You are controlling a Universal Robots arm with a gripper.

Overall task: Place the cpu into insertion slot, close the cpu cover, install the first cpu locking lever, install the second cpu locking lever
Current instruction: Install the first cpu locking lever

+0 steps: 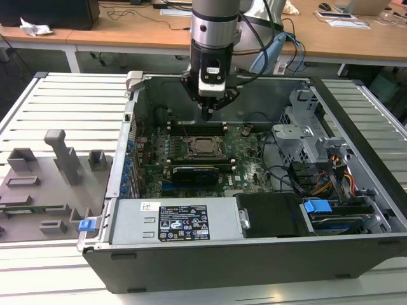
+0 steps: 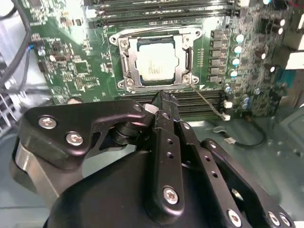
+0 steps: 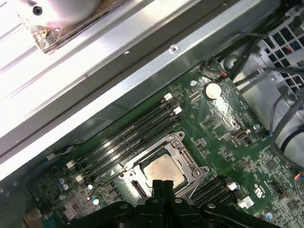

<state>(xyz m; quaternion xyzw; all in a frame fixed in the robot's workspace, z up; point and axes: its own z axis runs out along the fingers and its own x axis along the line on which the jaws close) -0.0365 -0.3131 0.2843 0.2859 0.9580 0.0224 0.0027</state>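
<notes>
The black robot gripper (image 2: 161,97) is hovering near the small square black insertion slot (image 2: 187,56) on the green motherboard (image 2: 71,71). Its fingers are pressed together, with nothing between them. The small flat silver cpu (image 2: 156,64) is lying inside that slot, and the thin silver-grey metal cpu cover (image 2: 124,64) is framing it. I am judging the chip to be light and stiff but fragile, so any pressing belongs on the cover's frame, never on the chip.

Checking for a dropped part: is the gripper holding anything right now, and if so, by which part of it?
Nothing is held. The gripper is shut and empty; the cpu lies in the insertion slot.
</notes>
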